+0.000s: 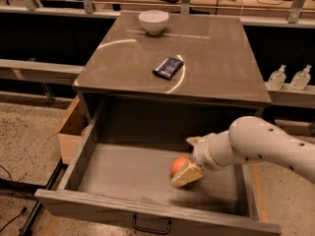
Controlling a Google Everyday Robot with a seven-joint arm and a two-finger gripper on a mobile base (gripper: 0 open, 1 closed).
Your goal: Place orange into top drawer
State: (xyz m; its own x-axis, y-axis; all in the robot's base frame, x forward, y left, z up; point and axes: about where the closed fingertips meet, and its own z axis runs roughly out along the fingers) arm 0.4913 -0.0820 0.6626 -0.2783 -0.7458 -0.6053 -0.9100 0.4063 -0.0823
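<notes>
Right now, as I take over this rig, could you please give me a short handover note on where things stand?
The gripper is inside the open top drawer, right of middle, shut on the orange.
The orange sits low, at or just above the drawer floor; I cannot tell if it touches.
Done: drawer open, orange carried in.
Left: release the orange, lift the arm out.
On the cabinet top: a white bowl and a dark packet, not part of the job.

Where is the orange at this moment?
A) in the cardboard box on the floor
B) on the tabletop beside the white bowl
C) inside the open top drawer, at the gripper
C: the orange is low inside the open top drawer, with the gripper right against it.
</notes>
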